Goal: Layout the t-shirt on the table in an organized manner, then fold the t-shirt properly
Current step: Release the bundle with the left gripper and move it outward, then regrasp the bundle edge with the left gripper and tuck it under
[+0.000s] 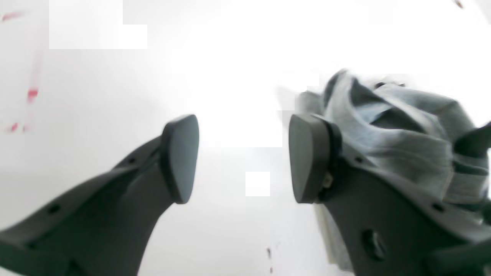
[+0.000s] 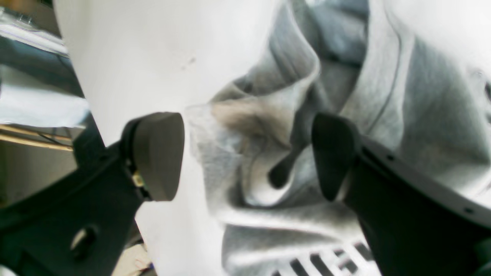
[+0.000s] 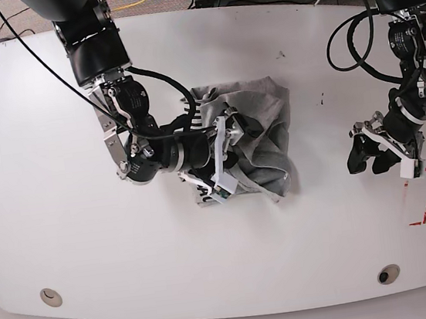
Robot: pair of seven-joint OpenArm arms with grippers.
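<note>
Mid-bench (image 3: 68, 247), the soft, limp t-shirt (image 3: 260, 134) is lying crumpled; right pincer (image 2: 247, 155) is gaping over a fold, left pincer (image 1: 243, 159) apart, empty.

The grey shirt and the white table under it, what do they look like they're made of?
The t-shirt looks like soft heathered cotton knit: matte, flecked grey, slumping into limp folds, with dark printed bars. The table looks like a hard, smooth white laminate or plastic top, glossy enough to glare in the left wrist view; which one can't be told.

Soft heathered cloth t-shirt (image 3: 260, 134) (creased) on glossy smooth table (image 3: 211, 269)
</note>
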